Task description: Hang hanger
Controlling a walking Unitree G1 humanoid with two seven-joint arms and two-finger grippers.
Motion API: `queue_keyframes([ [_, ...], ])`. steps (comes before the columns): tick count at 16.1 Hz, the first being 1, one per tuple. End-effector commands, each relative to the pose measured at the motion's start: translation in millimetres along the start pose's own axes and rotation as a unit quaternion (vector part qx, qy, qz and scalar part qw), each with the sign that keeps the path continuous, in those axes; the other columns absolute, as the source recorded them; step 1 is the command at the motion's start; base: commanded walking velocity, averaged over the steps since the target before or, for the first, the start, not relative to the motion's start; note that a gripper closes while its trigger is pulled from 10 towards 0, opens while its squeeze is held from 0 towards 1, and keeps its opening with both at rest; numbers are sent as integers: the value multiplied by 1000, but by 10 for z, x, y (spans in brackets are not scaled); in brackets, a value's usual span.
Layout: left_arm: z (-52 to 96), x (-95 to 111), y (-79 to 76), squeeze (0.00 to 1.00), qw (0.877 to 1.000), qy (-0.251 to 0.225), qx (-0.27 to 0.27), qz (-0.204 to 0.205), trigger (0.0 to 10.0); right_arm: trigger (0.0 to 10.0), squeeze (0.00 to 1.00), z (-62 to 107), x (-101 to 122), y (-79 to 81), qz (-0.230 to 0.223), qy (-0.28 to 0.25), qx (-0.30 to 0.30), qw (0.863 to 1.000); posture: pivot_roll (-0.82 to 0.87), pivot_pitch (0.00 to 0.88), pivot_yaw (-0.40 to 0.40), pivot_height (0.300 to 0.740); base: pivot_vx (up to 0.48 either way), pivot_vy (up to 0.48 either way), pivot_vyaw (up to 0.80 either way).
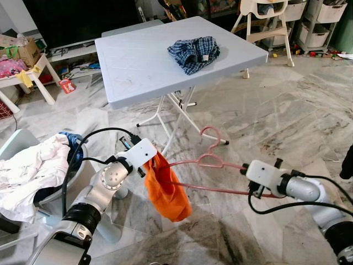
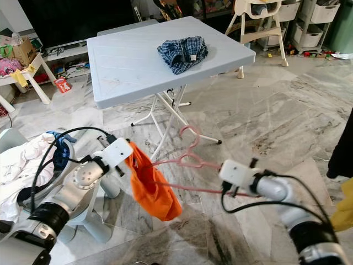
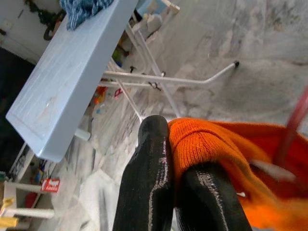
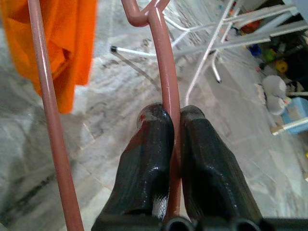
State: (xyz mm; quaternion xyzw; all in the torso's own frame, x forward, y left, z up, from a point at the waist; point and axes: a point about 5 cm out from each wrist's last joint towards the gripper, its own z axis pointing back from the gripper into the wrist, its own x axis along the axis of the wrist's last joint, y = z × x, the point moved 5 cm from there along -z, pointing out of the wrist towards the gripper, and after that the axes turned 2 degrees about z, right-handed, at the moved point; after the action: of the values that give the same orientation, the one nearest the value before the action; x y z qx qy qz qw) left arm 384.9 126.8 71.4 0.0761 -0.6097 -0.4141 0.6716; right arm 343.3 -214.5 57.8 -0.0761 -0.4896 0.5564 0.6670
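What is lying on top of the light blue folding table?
A crumpled blue plaid garment lies on the light blue folding table, right of its middle, toward the near edge. Whatever sits beneath the garment is covered by it.

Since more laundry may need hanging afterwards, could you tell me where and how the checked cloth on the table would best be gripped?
Grip the checked cloth at a raised fold along its top, coming straight down from above. It lies crumpled in a low heap on the flat table, so the ridges probably offer something to pinch, while its edges lie flush with the tabletop.
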Motion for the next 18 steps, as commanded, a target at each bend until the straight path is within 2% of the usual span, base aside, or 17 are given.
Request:
queue_keyframes([
  [1,15,28,121,0,1000,-5,19,0,10000,10000,0,-7,58,-113,6,-9,-20,1000,-126,0,155,740,0,0,0],
  [4,10,47,138,0,1000,-5,21,0,10000,10000,0,-44,46,-133,12,0,-33,999,-123,0,158,740,0,0,0],
  [8,1,85,137,0,1000,-9,21,0,10000,10000,0,-140,130,-7,12,-13,-17,1000,-116,0,162,740,0,0,0],
  [9,-1,111,136,0,1000,-13,20,1,10000,10000,0,-248,214,79,16,-22,-12,1000,-113,0,161,740,0,0,0],
  [11,1,110,131,0,1000,-12,18,2,10000,10000,0,-295,255,96,22,-25,-15,999,-112,0,161,740,0,0,0],
  [16,4,105,122,0,1000,-6,14,8,10000,10000,0,-357,264,8,48,-10,-49,998,-108,0,157,740,0,0,0],
  [18,18,56,152,0,1000,3,18,4,10000,10000,0,-329,280,-38,56,-16,-52,997,-106,0,157,740,0,0,0],
])
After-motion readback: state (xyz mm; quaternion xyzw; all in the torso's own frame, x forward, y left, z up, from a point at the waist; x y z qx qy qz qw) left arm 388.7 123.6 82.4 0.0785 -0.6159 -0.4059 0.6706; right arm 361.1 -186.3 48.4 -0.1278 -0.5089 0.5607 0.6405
